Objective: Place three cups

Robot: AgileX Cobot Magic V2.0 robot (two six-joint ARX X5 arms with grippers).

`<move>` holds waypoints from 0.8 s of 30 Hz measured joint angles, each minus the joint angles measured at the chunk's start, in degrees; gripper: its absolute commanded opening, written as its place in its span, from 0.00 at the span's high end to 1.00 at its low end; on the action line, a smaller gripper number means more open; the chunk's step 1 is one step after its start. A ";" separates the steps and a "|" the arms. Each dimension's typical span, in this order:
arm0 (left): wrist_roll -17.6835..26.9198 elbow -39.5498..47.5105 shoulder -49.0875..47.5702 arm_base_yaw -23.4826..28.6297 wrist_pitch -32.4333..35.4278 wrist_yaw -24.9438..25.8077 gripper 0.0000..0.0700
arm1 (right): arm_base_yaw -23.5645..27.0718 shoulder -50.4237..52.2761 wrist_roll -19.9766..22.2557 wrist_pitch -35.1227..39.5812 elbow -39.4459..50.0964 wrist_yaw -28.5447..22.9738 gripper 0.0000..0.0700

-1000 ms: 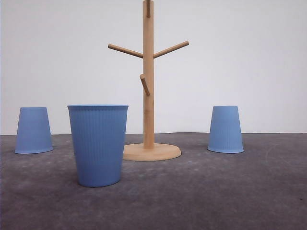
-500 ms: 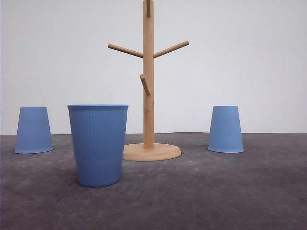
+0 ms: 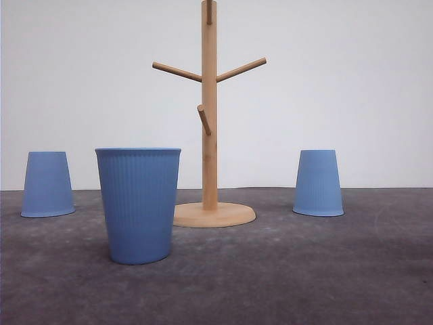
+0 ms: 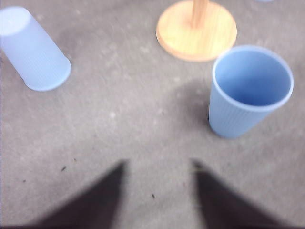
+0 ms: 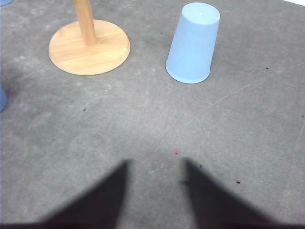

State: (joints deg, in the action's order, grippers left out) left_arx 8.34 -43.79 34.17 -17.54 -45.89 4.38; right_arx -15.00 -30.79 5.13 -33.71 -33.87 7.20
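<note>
A plain white wall backs the grey, scuffed table (image 3: pixel 304 271). From left: an upturned cup (image 3: pixel 47 184), an upright cup (image 3: pixel 139 206), the wooden stand (image 3: pixel 210 135), another upturned cup (image 3: pixel 318 183). The left gripper (image 4: pixel 159 191) and right gripper (image 5: pixel 155 191) hang spread, empty.

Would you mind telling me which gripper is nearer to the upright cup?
Left. The left gripper has the upright cup just ahead of it; from the right gripper, only the cup's edge shows off to the side, past the wooden stand.
</note>
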 measured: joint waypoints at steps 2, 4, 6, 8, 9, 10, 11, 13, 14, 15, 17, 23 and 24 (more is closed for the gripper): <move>-2.18 -0.44 -0.02 0.00 0.33 -0.22 0.37 | 0.00 0.00 0.00 0.04 -0.02 0.01 0.47; -5.11 -0.58 -0.01 0.00 0.38 -1.14 0.37 | 0.00 0.00 0.00 0.12 -0.01 0.02 0.47; -8.77 -0.63 0.16 0.02 0.28 -1.70 0.37 | 0.00 0.00 0.00 0.29 -0.02 0.02 0.47; -13.20 -1.37 1.31 0.18 -0.13 -1.73 0.37 | 0.00 0.00 0.00 0.84 -0.01 0.02 0.47; -15.30 -1.98 2.14 0.37 -0.42 -1.73 0.37 | 0.00 0.00 0.00 1.11 0.00 0.02 0.47; -17.32 -3.05 3.48 0.67 -0.61 -1.71 0.37 | 0.00 0.00 0.00 1.34 -0.01 0.02 0.47; -18.93 -4.23 4.93 1.01 -0.90 -1.71 0.37 | 0.00 0.00 0.00 1.54 -0.02 0.02 0.47; -20.86 -7.33 8.52 1.95 -1.88 -1.73 0.37 | 0.00 0.00 -0.01 1.90 -0.01 0.02 0.47; -21.37 -9.14 10.65 2.50 -2.55 -1.73 0.37 | 0.00 0.00 -0.03 2.06 -0.01 0.02 0.47; -21.55 -10.95 12.83 3.05 -3.29 -1.73 0.37 | 0.00 0.00 -0.06 2.23 -0.02 0.02 0.47; -21.40 -14.89 17.65 4.43 -5.41 -1.73 0.37 | 0.00 0.00 -0.15 2.48 -0.01 0.02 0.47; -18.07 -27.58 32.48 9.19 -8.93 -1.75 0.23 | 0.00 0.00 -0.68 3.02 -0.01 0.04 0.47; -17.65 -29.59 34.73 9.79 -9.26 -1.75 0.20 | 0.00 0.00 -0.68 3.04 -0.02 0.04 0.47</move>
State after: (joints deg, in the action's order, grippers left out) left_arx -9.30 -73.38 68.90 -7.75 -55.14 2.63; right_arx -15.00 -30.79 4.45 -30.68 -33.89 7.25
